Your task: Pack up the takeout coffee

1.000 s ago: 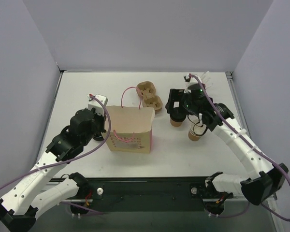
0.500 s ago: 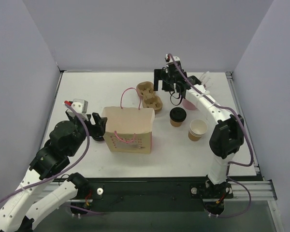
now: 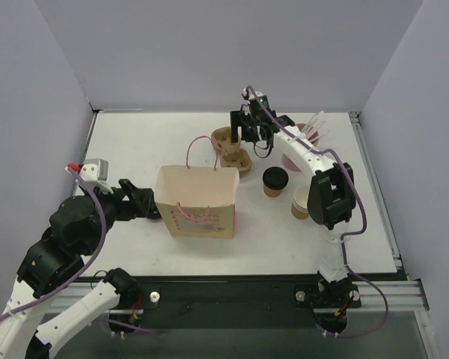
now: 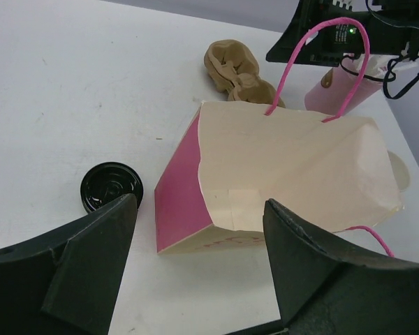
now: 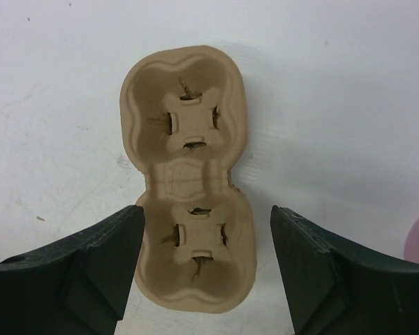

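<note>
Above the pulp tray (image 5: 190,179), the right gripper (image 5: 207,269) hangs wide open, empty.

Paper cups: we count a lidded cup (image 3: 275,181) and a stack of open cups (image 3: 300,202)
Paper bag (image 3: 197,198): one
Pulp tray (image 5: 190,174): one
Loose lid (image 4: 112,187): one
Pink cup (image 4: 335,91): one

Robot lab booth: white table (image 3: 135,142) boxed in by bare lilac walls (image 3: 224,52)
</note>
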You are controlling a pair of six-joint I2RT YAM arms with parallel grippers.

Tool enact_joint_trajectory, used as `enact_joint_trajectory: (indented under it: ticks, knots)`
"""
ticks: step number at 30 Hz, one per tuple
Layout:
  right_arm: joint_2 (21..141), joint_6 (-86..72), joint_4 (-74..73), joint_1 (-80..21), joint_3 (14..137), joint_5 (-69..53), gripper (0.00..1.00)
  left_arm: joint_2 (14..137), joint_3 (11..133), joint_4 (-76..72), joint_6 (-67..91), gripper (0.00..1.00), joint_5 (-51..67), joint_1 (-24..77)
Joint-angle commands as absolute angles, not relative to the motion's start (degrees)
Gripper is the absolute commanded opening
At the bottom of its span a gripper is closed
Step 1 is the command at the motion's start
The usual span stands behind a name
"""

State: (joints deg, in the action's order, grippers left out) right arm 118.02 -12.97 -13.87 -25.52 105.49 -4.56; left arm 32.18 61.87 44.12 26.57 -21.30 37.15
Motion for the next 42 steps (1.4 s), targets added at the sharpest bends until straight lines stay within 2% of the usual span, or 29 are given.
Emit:
enact_joint_trajectory:
  ticks: [1,16,27,42]
  knots:
    - [121.5,-13.9,-13.6,-25.4,109.3,-9.0,0.71,34.6,66.2,50.5,26.7,0.82,-19.4,37.4]
    - [131.2,-10.8,-15.5,-27.2,119.0,-7.5,0.57,36.7,67.2,49.4,23.8,0.82,-20.1,37.4]
    - [133.2,-10.4,-17.3,-28.5,119.1,-5.4,0.50,38.7,67.1,45.3,20.5,0.82,-21.1,37.4]
    - [135.4,-10.2,-19.4,-29.1,119.1,-1.4,0.46,39.7,69.6,43.9,18.3,0.82,-23.3,37.4]
